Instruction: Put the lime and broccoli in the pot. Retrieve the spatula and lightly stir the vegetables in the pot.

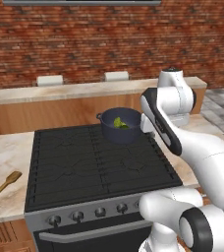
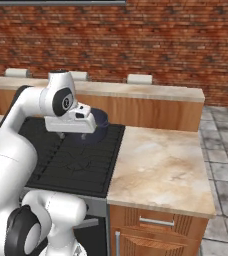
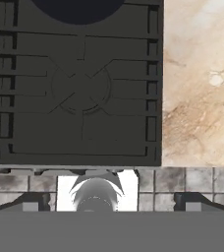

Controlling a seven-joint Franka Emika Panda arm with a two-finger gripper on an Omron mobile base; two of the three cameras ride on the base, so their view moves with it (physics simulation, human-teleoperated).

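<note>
Though spread and empty, fingers [image 3: 108, 205] over stove [image 3: 74, 98], pot [image 3: 79, 10] beyond (spatula [image 1: 3, 186] well apart)

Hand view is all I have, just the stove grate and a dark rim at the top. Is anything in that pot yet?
Observer: Yes. The left base view shows green vegetables inside the pot, though I cannot tell lime from broccoli.
Operator: And where is the spatula?
Observer: The spatula lies flat on the counter to the left of the stove, apart from it, with its head toward the back.
</note>
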